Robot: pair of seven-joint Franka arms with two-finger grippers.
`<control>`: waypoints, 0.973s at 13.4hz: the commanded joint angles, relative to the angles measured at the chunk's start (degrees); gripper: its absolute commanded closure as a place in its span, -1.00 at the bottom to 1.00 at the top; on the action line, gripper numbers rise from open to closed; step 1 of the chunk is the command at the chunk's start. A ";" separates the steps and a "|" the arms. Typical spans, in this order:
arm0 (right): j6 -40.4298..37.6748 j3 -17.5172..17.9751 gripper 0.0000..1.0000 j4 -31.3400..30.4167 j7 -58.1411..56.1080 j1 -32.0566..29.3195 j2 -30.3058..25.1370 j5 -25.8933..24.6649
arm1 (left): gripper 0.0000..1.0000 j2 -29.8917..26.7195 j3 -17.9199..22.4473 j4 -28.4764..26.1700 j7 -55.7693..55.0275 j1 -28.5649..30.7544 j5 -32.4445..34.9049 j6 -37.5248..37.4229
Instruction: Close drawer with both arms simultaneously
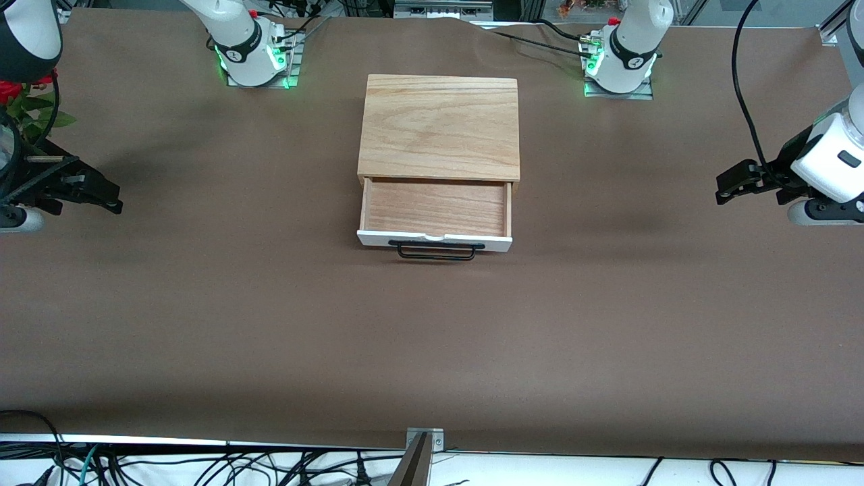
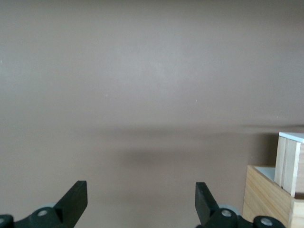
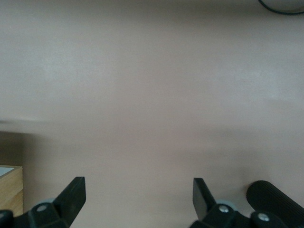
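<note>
Risk: my two pushes uneven, shallow wooden drawer with white front panel and black wire handle (image 1: 435, 219) skews, jams in light oak box (image 1: 440, 127); box may slide on brown table cover (image 1: 432, 337).

Drawer pulled out, mid-table, toward front camera.

My left gripper (image 1: 732, 185) hangs over table's left-arm end, fingers apart. My right gripper (image 1: 101, 196) over right-arm end, fingers apart. Both well apart from drawer.

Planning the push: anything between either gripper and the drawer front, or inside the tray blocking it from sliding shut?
Nothing visible. Only bare table separates the left gripper and right gripper from the drawer; both are open, and the tray is empty.
</note>
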 commanded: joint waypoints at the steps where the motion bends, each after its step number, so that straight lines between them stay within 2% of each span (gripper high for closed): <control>1: 0.07 0.07 -1.00 0.19 0.60 -0.11 -0.15 0.94 | -1.00 -7.42 -0.23 -11.04 2.45 0.58 -1.26 7.12; 13: -0.02 -0.01 -1.00 0.19 0.60 -0.28 -0.15 1.73 | -1.00 -7.02 -0.23 -10.30 2.54 0.58 -1.35 5.93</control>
